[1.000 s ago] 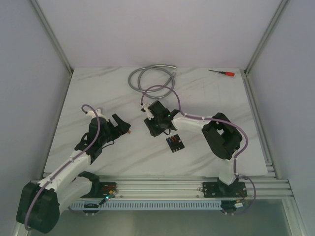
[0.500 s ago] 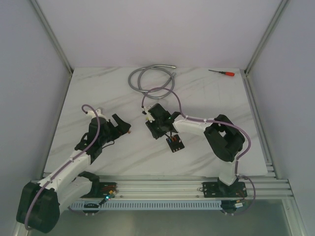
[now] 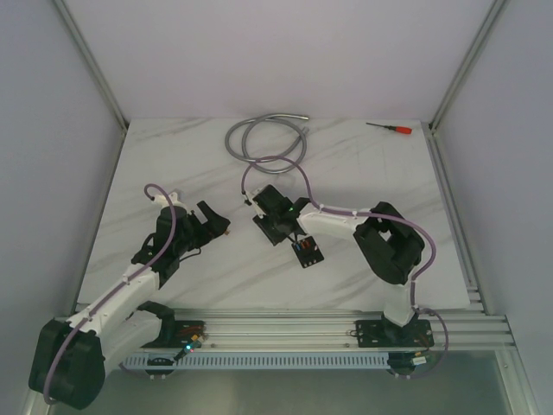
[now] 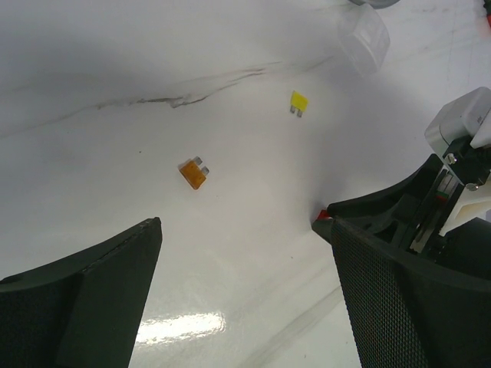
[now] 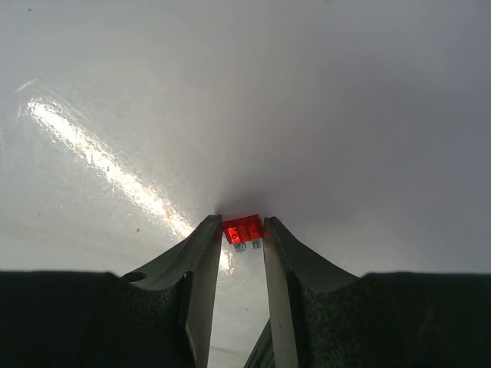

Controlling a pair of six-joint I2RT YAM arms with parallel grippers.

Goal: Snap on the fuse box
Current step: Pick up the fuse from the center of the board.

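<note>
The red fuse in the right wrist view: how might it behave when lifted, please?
The red fuse looks tiny and plastic, so probably light and stiff. Its narrow body may twist or slip between the right gripper's fingertips. The glossy table would likely let it slide if nudged.

Lighting: bright, diffuse, from overhead; top view evenly lit, slightly soft. Surface [image 3: 371, 173]: glossy; white glare streak at left in right wrist view, glare patch low in left wrist view. Shadow: broad grey band across the upper part of the right wrist view. Focus: red fuse [image 5: 243, 228] sharp; left pincer [image 4: 244, 222] dark, cropped by the frame.
</note>
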